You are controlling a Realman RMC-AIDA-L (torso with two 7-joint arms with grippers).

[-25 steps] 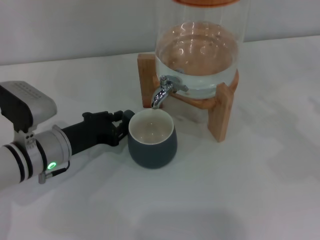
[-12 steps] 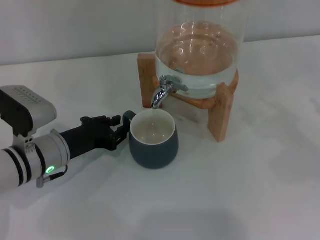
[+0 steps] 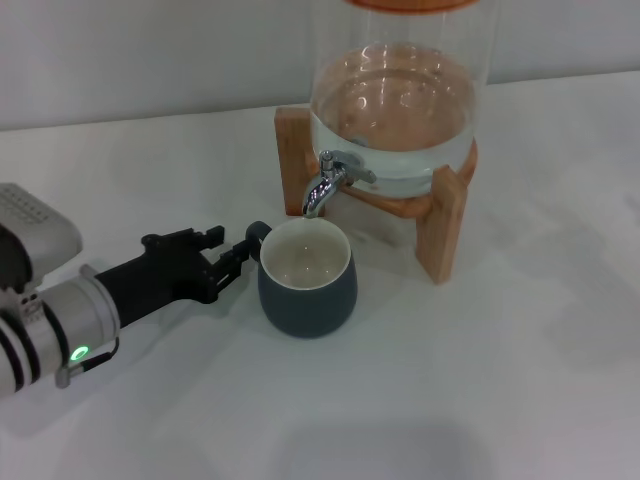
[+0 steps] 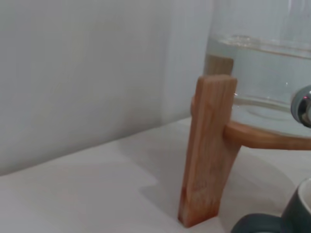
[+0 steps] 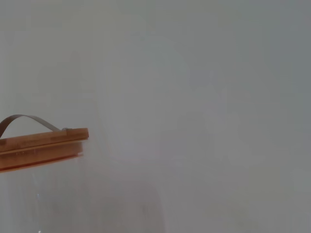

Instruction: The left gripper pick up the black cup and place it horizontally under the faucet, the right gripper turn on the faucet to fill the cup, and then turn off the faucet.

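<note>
Cup [image 3: 306, 290] just right of left tool [image 3: 232, 256].

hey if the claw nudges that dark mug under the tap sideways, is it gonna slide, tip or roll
The black cup would probably slide rather than tip: it looks squat and rounded, standing upright on the smooth white table. It seems rigid and glazed, so likely slippery and chippable against the faucet. Its handle, facing the left claw, could make it pivot.
</note>
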